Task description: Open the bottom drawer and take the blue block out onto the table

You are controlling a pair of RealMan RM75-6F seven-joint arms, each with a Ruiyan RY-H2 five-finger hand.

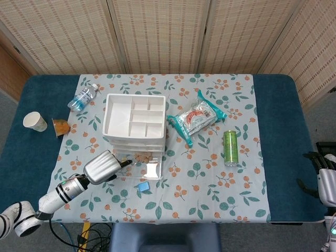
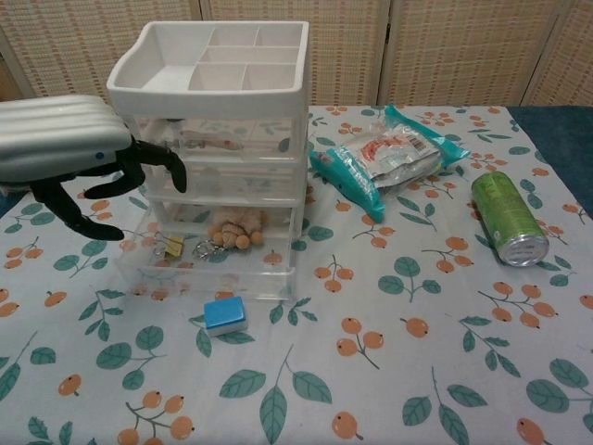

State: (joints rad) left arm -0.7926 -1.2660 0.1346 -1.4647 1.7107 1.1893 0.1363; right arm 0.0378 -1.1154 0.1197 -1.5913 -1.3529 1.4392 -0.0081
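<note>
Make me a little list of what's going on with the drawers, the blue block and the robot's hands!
drawers: clear stack with a white tray on top
bottom drawer: pulled open, small trinkets inside
blue block: on the tablecloth, in front of the open drawer
left hand: raised beside the drawers, holding nothing
right hand: at the table's far right edge, away from everything
can: green, lying on its side
</note>
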